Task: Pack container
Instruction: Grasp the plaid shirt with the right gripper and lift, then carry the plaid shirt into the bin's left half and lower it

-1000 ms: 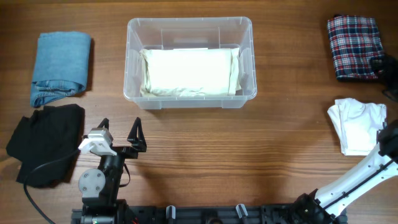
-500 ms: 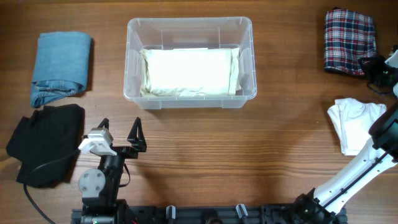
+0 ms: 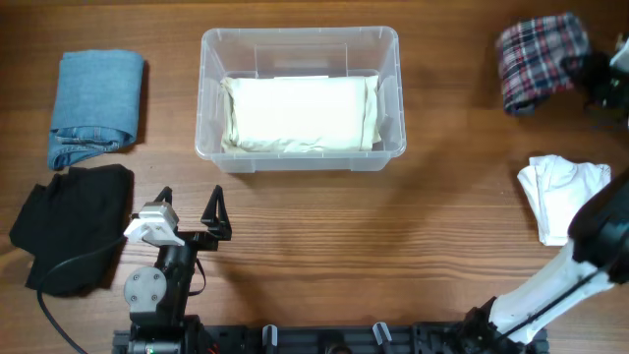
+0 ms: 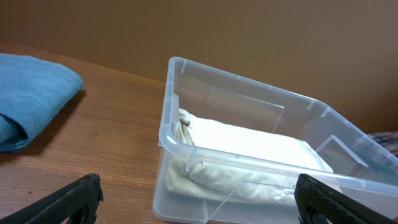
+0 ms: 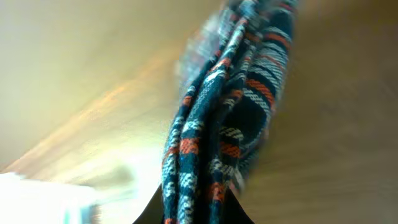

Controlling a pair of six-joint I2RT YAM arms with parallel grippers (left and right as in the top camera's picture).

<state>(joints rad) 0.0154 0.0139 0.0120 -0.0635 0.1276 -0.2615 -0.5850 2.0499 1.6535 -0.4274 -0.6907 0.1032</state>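
Overhead: bare table [image 3: 452,118] separates container [image 3: 396,93] from held plaid garment [image 3: 536,61].

On the wooden table [image 3: 393,246], a folded blue denim piece [image 3: 96,106] lies at the far left. Just near of it is a black garment [image 3: 71,224], loosely crumpled. A cream folded cloth [image 3: 300,113] is in the far middle. At the right edge lies a white garment [image 3: 562,195]. Far of it, a plaid cloth [image 3: 539,61] looks blurred and bunched, perhaps lifted from the wood.
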